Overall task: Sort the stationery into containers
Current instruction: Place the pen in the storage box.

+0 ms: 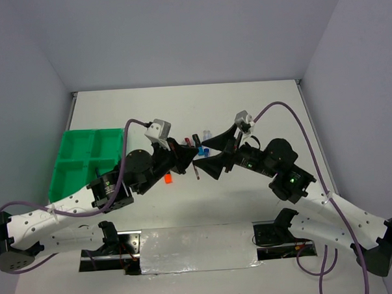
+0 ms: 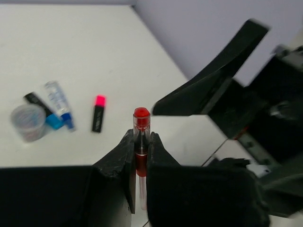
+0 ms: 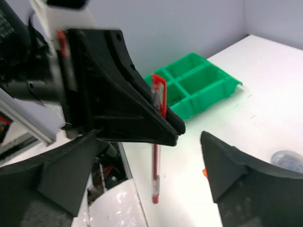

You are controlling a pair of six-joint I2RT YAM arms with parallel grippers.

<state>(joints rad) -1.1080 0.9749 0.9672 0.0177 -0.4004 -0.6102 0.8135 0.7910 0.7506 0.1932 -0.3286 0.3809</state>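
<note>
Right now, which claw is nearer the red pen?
Left. The left claw is shut on the red pen just below its cap. The right claw is open and faces the pen from the opposite side, its fingers spread and not touching it.

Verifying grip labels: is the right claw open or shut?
Open: the right claw has its fingers wide apart; only the left claw pinches the red pen.

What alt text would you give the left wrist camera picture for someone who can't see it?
The left gripper is shut on a red pen, upright, its red top above the fingertips. Behind it on the white table lie a pink-black highlighter, a blue-capped marker and a small round grey piece; the other arm fills the right side, blurred.
</note>
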